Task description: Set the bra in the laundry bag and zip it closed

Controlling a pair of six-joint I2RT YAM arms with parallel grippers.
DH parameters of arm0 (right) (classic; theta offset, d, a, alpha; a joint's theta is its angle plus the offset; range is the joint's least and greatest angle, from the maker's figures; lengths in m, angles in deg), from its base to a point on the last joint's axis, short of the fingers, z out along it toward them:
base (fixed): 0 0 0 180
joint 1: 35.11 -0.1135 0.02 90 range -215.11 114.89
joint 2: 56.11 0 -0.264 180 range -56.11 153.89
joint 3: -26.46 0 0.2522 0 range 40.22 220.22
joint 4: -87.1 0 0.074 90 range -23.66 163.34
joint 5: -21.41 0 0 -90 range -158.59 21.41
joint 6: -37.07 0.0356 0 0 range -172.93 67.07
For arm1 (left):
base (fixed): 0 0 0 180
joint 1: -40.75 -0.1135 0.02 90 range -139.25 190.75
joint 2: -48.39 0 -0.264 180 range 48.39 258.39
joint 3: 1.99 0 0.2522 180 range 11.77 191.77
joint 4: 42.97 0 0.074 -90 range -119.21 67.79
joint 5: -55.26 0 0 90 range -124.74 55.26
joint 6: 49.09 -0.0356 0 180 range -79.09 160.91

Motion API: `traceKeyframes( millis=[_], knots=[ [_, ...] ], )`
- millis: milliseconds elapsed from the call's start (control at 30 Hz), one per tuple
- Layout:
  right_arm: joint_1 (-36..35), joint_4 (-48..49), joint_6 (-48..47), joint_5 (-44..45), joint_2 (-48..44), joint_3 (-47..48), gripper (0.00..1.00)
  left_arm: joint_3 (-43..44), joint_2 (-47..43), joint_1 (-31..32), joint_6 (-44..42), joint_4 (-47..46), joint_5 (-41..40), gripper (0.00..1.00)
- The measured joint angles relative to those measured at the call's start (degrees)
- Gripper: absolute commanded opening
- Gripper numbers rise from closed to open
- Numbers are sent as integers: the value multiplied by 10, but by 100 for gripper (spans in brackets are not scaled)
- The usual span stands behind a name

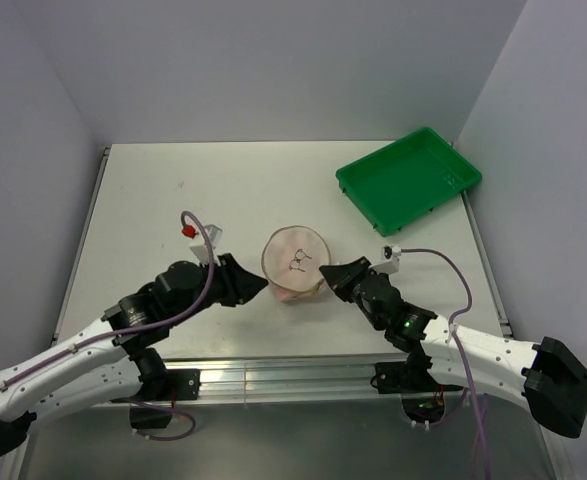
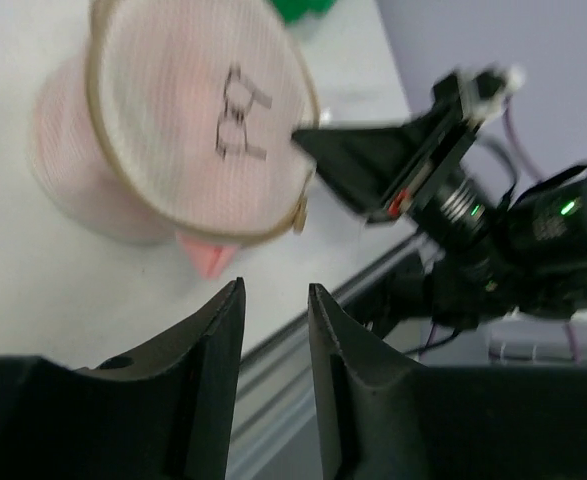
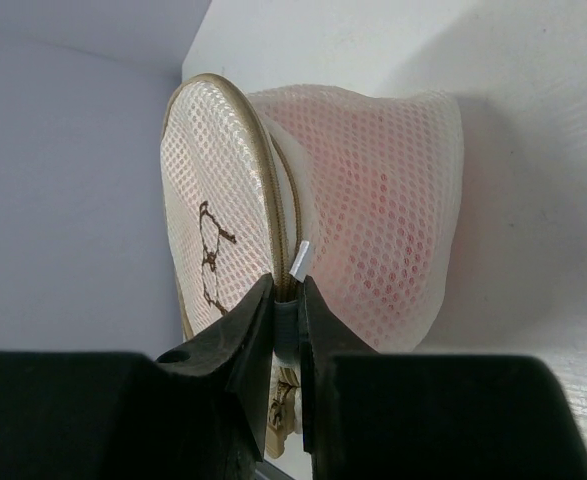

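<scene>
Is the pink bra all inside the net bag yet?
Not quite. The bra shows pink through the laundry bag mesh, but one corner pokes out under the rim.

We take this for a robotics lab: a white worktop [image 1: 273, 180] boxed in by plain grey walls [image 1: 273, 70], with two cabled arms [image 1: 73, 365] bolted to an aluminium rail [image 1: 293, 378].
</scene>
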Motion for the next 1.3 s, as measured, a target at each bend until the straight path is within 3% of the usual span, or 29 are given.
traceKeyframes(
  millis=[167, 300, 500, 700, 1300],
  knots=[
    [0, 1, 9, 11, -1, 0, 0, -33, 62, 89, 46, -22, -9, 38],
    [0, 1, 16, 16, -2, 0, 0, -34, 150, 141, 78, -106, -11, 42],
    [-2, 1, 19, 20, -9, 0, 0, -34, 246, 145, 117, -237, -17, 47],
    [-2, 4, 19, 19, -10, -2, 0, -34, 330, 146, 144, -309, -15, 48],
    [-2, 14, 14, 18, -30, -16, 0, -34, 369, 117, 155, -401, -25, 41]
  ],
)
